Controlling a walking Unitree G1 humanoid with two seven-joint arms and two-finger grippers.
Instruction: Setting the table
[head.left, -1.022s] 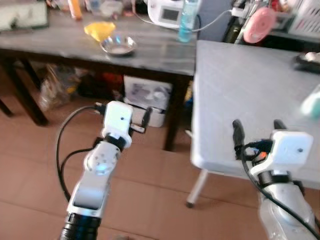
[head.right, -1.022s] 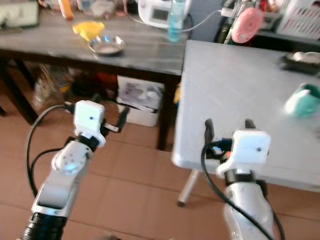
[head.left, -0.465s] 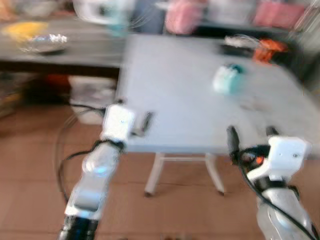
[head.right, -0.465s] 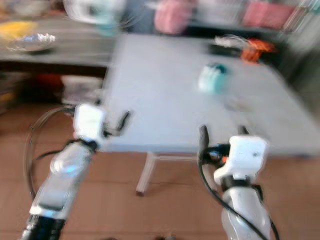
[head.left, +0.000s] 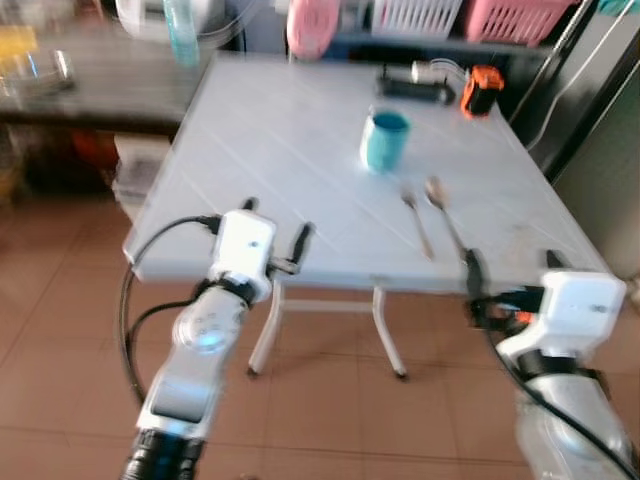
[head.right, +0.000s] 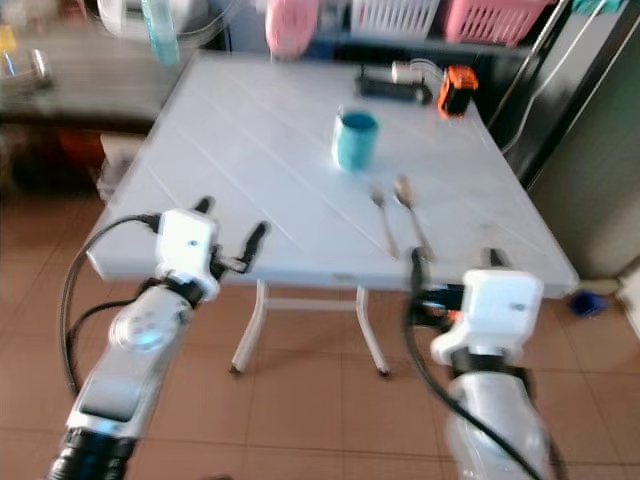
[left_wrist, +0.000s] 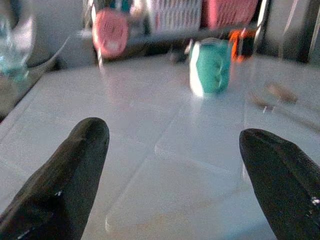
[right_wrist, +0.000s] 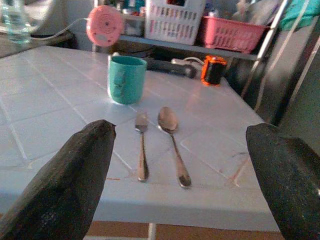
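Low at the right of the frame, the right gripper (head.left: 508, 272) hangs just off the near edge of the white table (head.left: 270, 140), fingers spread wide and holding nothing. Straight ahead of it lie the fork (right_wrist: 142, 150) and the spoon (right_wrist: 173, 142), side by side, their long axes running away from the gripper toward the teal cup (head.left: 385, 139) beyond. At lower left the left gripper (head.left: 277, 226) is also spread and empty, over the table's near left edge, with the cutlery well off to its right. I'd judge the right arm nearer for a pick.
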